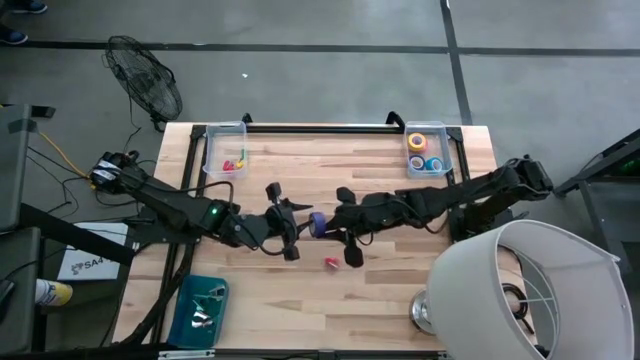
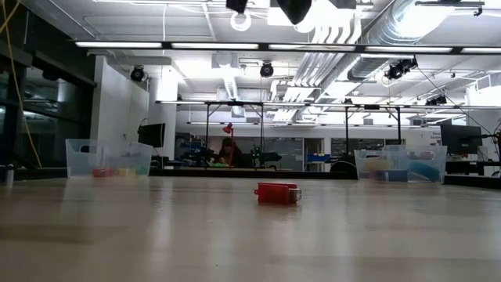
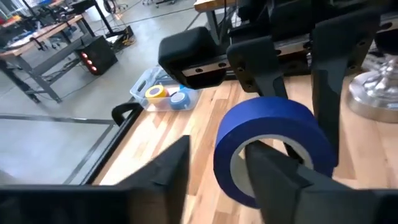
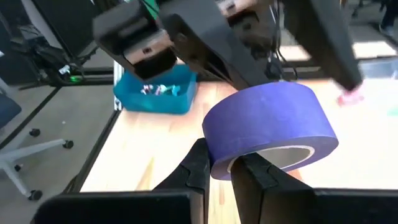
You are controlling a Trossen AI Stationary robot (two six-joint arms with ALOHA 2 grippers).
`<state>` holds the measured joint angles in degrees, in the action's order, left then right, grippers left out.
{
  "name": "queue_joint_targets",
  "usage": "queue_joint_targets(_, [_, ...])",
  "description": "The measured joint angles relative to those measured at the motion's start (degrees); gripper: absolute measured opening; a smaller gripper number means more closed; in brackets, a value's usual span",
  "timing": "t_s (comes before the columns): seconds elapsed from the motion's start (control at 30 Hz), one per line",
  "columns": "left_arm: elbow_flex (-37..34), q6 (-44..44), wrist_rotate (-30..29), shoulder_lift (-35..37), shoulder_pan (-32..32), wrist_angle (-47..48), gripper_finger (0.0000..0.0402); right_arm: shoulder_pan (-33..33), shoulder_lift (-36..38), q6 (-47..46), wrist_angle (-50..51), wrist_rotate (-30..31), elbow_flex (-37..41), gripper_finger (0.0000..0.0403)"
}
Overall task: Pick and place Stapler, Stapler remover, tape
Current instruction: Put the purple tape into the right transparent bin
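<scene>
A blue-purple tape roll [image 1: 318, 222] hangs in the air over the middle of the table, between my two grippers. My right gripper [image 4: 222, 155] reaches it from the table's right and is shut on it. My left gripper [image 3: 217, 149] comes from the left and is open. One of its fingers [image 3: 280, 177] stands in the roll's pale hollow, the other [image 3: 171, 168] stands clear of the outer face. A small red stapler [image 1: 331, 262] lies flat on the table just nearer than the grippers and shows in the low view too [image 2: 278, 193]. I see no stapler remover lying loose on the table. My left gripper has one finger inside the tape's hollow [image 3: 249, 155]; I cannot tell whether it touches the inner face. My right gripper pinches the roll's wall [image 4: 221, 165], one finger [image 4: 255, 174] in the hollow and one [image 4: 196, 165] on the outer face. It comes about level from the table's right. The roll is lifted clear of the table.
A clear bin [image 1: 224, 150] at the far left holds small coloured items. A clear bin [image 1: 428, 150] at the far right holds yellow and blue tape rolls. A teal bin [image 1: 200, 308] sits at the near left. A lamp with a large white shade [image 1: 520, 290] fills the near right.
</scene>
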<state>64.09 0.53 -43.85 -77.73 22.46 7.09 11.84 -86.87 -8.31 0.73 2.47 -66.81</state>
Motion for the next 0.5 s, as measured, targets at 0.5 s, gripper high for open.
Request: queue_joint_targets(0.5, [0.05, 8.75, -13.02, 5.55, -0.01, 19.55, 0.0268, -8.25, -0.11, -15.87, 26.81, 10.99, 0.12, 0.0033])
